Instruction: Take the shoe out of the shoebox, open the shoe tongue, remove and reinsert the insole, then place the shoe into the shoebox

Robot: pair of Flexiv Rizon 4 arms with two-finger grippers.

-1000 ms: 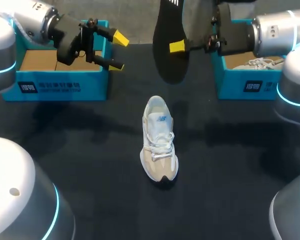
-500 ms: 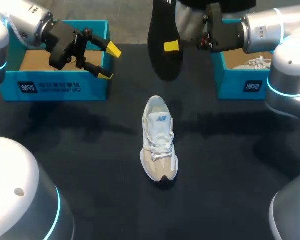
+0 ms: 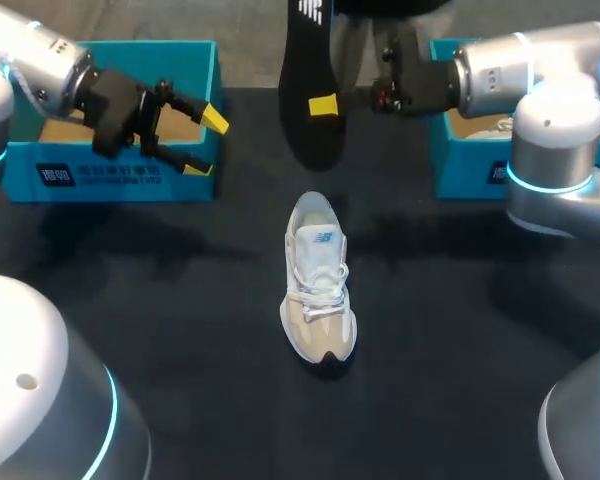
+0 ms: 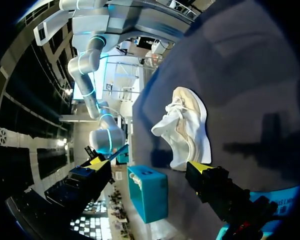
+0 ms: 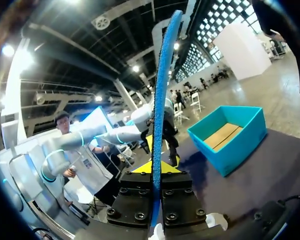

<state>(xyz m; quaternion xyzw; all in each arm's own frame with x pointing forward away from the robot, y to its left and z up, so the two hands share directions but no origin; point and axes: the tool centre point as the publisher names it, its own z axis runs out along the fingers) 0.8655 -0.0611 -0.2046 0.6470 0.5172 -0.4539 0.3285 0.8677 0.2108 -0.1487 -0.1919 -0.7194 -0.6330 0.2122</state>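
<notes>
One shoe (image 3: 318,290) on table (image 3: 160,300), one insole (image 3: 308,95), two shoeboxes (image 3: 120,178) (image 3: 462,160).

A white and beige shoe (image 3: 318,292) stands alone in the middle of the dark table (image 3: 180,320), toe toward the near edge. Beyond its heel, well above it, a black insole (image 3: 308,70) hangs upright in the right gripper (image 3: 323,106), one yellow tip showing on its face. The left gripper (image 3: 206,143), fingers spread, hovers at the near right corner of the left blue box (image 3: 110,175). The right box (image 3: 460,150) holds another white shoe (image 3: 492,126).
</notes>
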